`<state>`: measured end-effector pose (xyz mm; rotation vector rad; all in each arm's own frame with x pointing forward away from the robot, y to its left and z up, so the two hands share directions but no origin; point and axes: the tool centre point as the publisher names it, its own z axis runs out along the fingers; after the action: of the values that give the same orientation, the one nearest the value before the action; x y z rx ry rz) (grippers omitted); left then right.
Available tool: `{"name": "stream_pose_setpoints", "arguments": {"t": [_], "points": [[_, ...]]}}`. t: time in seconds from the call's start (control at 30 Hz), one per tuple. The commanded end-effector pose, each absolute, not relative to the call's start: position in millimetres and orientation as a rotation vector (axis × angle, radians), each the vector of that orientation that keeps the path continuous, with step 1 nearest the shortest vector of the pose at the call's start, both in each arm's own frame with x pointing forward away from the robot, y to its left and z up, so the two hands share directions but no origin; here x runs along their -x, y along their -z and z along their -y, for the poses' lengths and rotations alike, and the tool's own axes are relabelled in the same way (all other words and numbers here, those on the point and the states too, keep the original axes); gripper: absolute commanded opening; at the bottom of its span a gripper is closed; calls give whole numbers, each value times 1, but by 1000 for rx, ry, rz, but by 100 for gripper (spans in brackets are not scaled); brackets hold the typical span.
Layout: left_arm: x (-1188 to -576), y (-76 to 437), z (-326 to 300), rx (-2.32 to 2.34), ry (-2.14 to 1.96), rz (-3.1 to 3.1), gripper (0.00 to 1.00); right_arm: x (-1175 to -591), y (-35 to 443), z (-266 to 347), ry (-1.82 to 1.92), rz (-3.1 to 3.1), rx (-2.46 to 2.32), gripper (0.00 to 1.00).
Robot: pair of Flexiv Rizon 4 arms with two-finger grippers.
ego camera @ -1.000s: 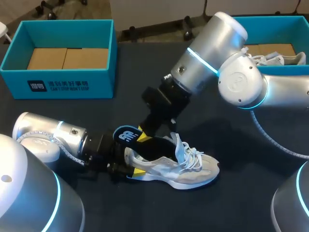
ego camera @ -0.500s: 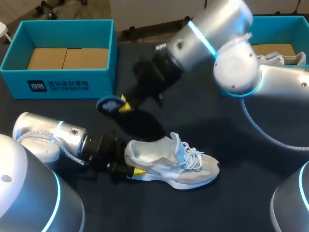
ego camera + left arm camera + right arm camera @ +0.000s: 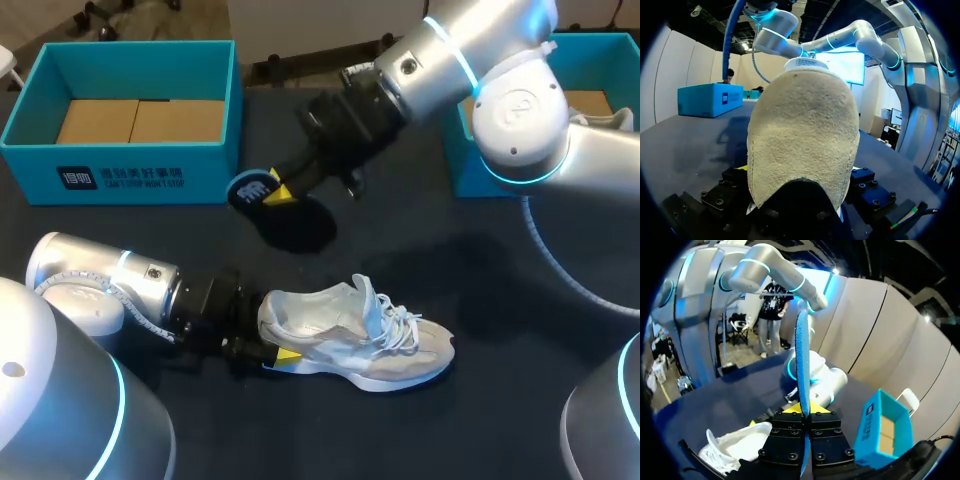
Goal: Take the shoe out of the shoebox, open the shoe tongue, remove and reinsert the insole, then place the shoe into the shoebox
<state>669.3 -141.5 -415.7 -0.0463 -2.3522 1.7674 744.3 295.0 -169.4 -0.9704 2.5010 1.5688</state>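
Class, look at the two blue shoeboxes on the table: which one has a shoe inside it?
The right-hand shoebox: a white shoe shows inside it. The left-hand shoebox shows only its bare cardboard floor.

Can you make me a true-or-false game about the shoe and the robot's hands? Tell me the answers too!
1. The insole is inside the shoe. False: the right gripper holds it up in the air, out of the shoe.
2. The left gripper holds the shoe by its heel. True.
3. The shoe is in the shoebox. False: it lies on the table.
4. The shoebox on the robot's left has no shoe in it. True.
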Motion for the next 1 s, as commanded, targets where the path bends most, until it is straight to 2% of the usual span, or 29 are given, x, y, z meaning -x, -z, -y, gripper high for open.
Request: {"name": "stream_pose_setpoints", "arguments": {"t": [0.03,0.3,0.5,0.87,1.0], "points": [[-671,418,143,47,-1768,2352,0,-752,149,-281,-1651,-2385,954,0],[-671,418,143,47,-1768,2352,0,-725,91,-240,-1633,-2461,698,0],[-671,418,143,47,-1768,2352,0,-700,51,-209,-1896,-2509,580,0],[-671,418,143,47,-1768,2352,0,-700,51,-209,-1896,-2509,580,0],[-671,418,143,47,-1768,2352,0,-708,36,-203,-2167,-2339,541,0]]}}
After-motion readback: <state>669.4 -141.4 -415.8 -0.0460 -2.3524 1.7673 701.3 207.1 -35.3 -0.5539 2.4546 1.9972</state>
